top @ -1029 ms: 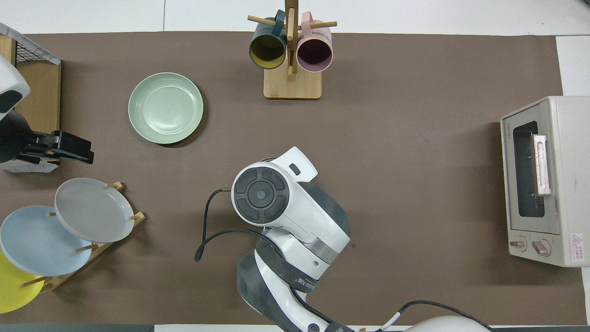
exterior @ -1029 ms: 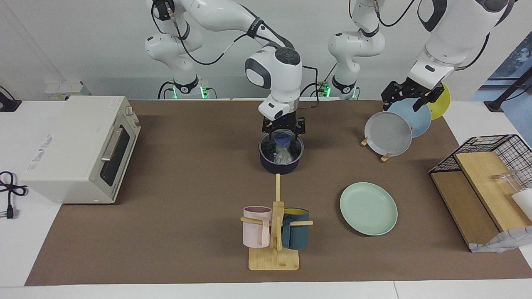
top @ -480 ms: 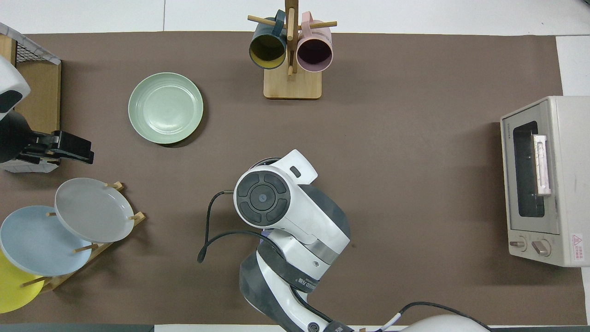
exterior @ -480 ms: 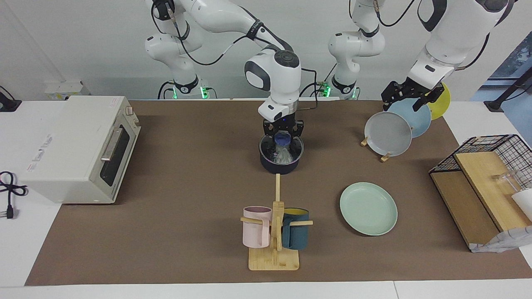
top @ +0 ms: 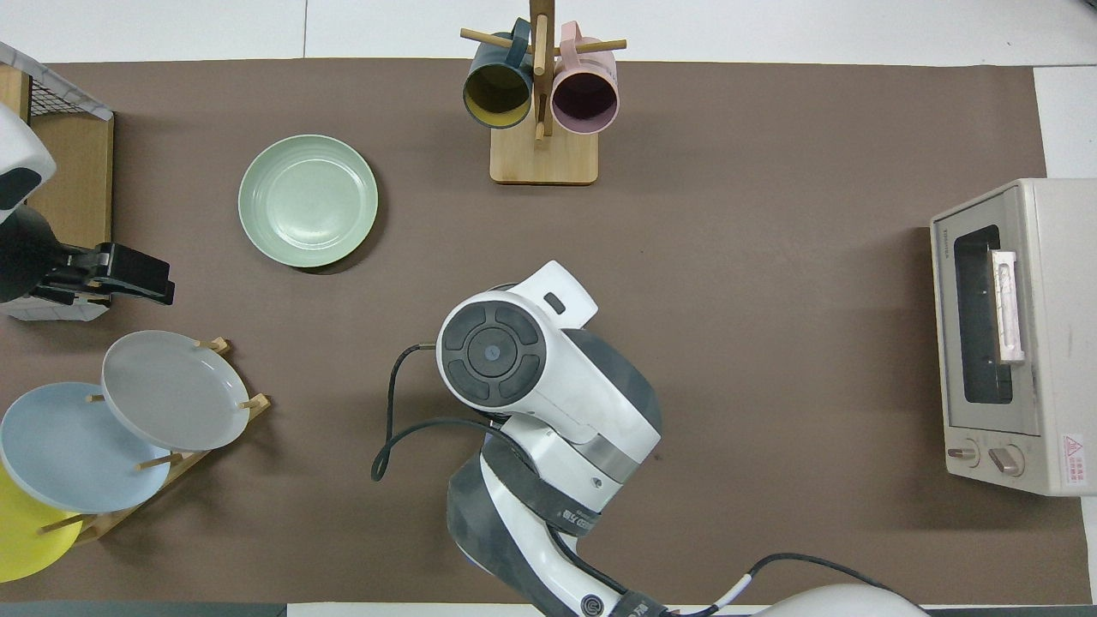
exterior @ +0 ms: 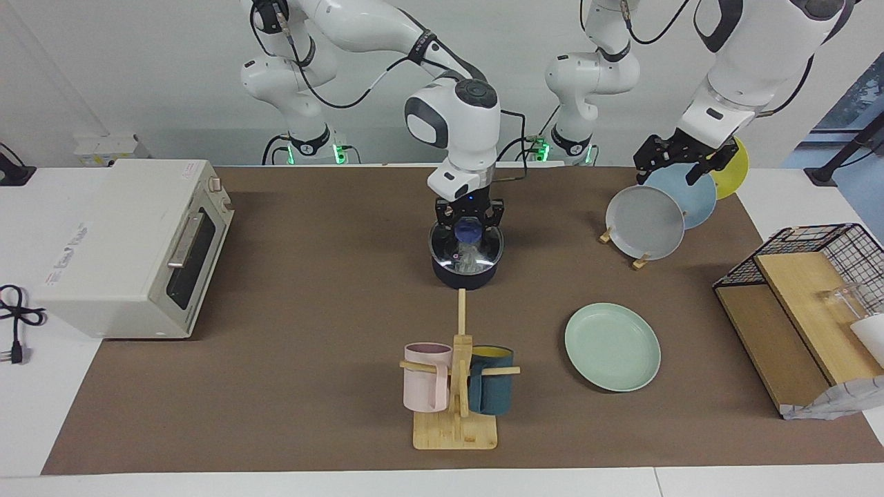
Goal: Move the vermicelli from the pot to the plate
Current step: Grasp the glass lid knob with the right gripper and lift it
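The dark navy pot [exterior: 466, 276] stands at the middle of the table; its handle does not show. My right gripper [exterior: 469, 224] is above it and is shut on the knob of its clear glass lid; the whitish vermicelli [exterior: 470, 255] lies in the pot. In the overhead view the right arm hides the pot, the vermicelli and the gripper. The mint-green plate [exterior: 612, 347] lies empty, farther from the robots than the pot and toward the left arm's end; it also shows in the overhead view [top: 308, 200]. My left gripper [exterior: 680, 164] waits in the air over the plate rack.
A wooden mug rack [exterior: 456, 414] with a pink and a dark teal mug stands farther out than the pot. A toaster oven [exterior: 131, 245] sits at the right arm's end. A rack of grey [exterior: 644, 222], blue and yellow plates and a wire basket [exterior: 822, 241] are at the left arm's end.
My right gripper has shut on the knob of the pot's lid. The left arm has not moved.
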### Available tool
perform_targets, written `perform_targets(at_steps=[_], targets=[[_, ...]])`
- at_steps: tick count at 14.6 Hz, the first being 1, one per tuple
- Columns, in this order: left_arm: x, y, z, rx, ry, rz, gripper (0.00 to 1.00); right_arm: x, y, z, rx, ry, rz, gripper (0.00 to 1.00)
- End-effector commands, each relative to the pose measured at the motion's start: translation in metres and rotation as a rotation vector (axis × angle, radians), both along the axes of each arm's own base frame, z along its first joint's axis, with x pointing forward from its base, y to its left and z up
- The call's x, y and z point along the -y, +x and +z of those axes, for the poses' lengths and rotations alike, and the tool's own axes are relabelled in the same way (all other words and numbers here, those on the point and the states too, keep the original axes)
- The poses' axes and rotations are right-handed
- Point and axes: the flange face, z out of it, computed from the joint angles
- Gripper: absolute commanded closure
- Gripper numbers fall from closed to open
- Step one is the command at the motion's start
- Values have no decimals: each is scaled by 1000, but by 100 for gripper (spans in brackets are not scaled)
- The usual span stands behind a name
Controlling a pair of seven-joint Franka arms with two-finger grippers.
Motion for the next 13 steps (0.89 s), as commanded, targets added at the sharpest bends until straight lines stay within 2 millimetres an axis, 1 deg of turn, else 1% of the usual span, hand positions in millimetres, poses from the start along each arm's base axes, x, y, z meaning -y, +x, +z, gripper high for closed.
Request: perform_targets(at_steps=[1, 2, 3, 4, 6, 7, 9, 10, 11, 13], targets=[[-2, -4, 1, 0, -11, 8, 0, 34, 31, 32, 13, -22, 33, 59], [-2, -4, 1, 0, -11, 8, 0, 48, 40, 34, 4, -33, 68, 59], [-2, -4, 1, 0, -11, 8, 0, 63, 48, 40, 6, -40, 96, 59], [-2, -4, 1, 0, -11, 8, 0, 78, 55, 40, -3, -52, 130, 59], [-2, -4, 1, 0, -11, 8, 0, 128, 78, 30, -29, -77, 193, 59], [-2, -4, 1, 0, -11, 8, 0, 148, 87, 28, -36, -83, 216, 59], [-3, -4, 1, 0, -11, 10, 0, 199, 103, 16, -63, -97, 240, 59], [-2, -4, 1, 0, -11, 8, 0, 218, 104, 11, -80, -105, 254, 59], [-3, -4, 1, 0, -11, 10, 0, 233, 102, 4, -100, -112, 261, 59], [-2, -4, 1, 0, -11, 8, 0, 276, 96, -17, -140, -123, 251, 59]])
